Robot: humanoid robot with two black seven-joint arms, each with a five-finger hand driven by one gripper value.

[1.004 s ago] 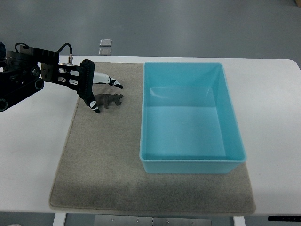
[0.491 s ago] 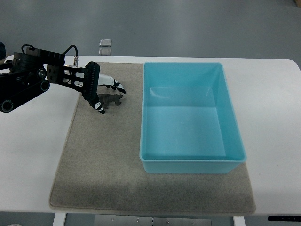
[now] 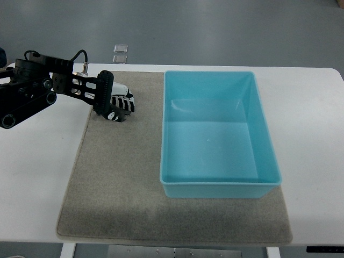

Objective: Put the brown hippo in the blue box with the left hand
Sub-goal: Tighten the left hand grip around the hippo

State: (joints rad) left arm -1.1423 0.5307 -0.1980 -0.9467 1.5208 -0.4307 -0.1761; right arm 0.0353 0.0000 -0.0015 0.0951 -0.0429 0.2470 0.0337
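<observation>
Clutching brown hippo (image 3: 124, 109), left hand (image 3: 114, 104)

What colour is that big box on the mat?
Light blue box, clearest in the top view, the only one.

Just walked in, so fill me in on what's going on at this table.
The robot's left hand has its fingers curled around a small brown hippo toy on the grey mat, near the mat's far left corner. The toy is mostly covered by the fingers and appears not yet lifted. The blue box sits on the mat to the right, with nothing in it. The right arm is out of view.
</observation>
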